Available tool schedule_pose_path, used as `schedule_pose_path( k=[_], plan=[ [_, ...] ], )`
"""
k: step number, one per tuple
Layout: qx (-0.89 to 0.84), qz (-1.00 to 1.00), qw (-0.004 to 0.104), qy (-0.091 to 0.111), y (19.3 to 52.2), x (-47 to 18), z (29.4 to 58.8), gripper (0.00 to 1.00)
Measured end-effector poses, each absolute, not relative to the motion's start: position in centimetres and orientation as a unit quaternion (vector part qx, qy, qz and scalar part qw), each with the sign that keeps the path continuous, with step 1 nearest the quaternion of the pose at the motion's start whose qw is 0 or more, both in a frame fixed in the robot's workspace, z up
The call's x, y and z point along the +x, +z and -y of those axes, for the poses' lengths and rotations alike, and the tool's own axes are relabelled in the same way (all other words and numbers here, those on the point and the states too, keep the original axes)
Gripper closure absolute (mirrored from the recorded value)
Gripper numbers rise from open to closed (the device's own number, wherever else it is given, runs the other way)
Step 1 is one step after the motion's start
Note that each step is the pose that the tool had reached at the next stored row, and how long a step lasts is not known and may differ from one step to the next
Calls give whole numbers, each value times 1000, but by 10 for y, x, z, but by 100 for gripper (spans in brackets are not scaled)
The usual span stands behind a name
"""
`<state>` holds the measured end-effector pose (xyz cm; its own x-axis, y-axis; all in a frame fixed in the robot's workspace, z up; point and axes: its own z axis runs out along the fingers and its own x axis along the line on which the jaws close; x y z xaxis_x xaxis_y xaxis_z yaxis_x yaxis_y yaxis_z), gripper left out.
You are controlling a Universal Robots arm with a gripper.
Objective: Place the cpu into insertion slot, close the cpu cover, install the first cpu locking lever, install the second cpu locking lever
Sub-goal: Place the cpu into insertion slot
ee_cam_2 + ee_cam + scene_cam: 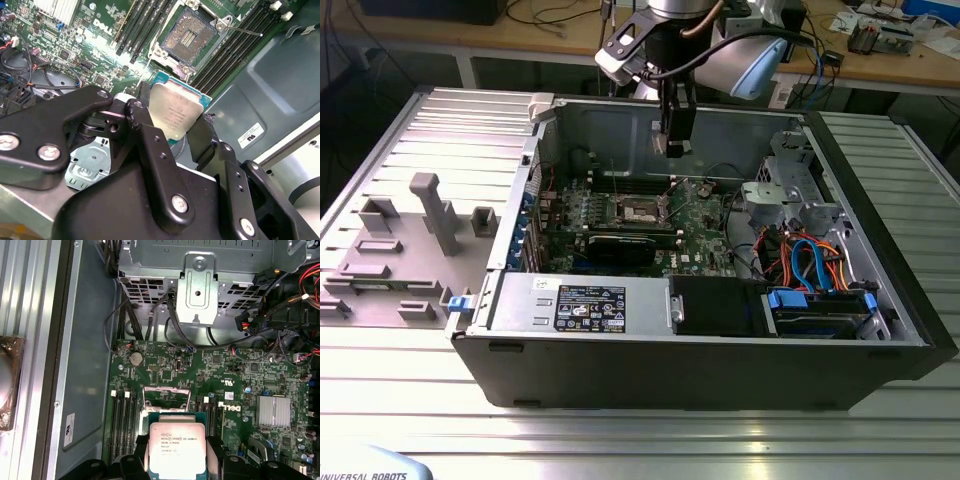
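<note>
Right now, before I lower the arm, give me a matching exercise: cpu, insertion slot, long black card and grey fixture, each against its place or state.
Things:
1. cpu
2. insertion slot
3. long black card
4. grey fixture

Places or states:
A. empty, contacts exposed
B. outside the case, at the exterior view's left
C. clamped in the gripper, above the motherboard
D. seated on the motherboard, beside the insertion slot

Pairs: 1-C, 2-A, 3-D, 4-B.

Ribbed aluminium table (640, 440), cluttered wooden workbench (440, 38) behind, glare on metal
</note>
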<state>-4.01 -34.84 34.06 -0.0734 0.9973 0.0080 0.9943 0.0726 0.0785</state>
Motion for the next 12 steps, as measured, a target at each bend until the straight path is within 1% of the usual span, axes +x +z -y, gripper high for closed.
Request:
schedule_pose_path(
  k=[12],
  plan=[
    [682,-730,24,31,341,-40,348,46]
  ],
)
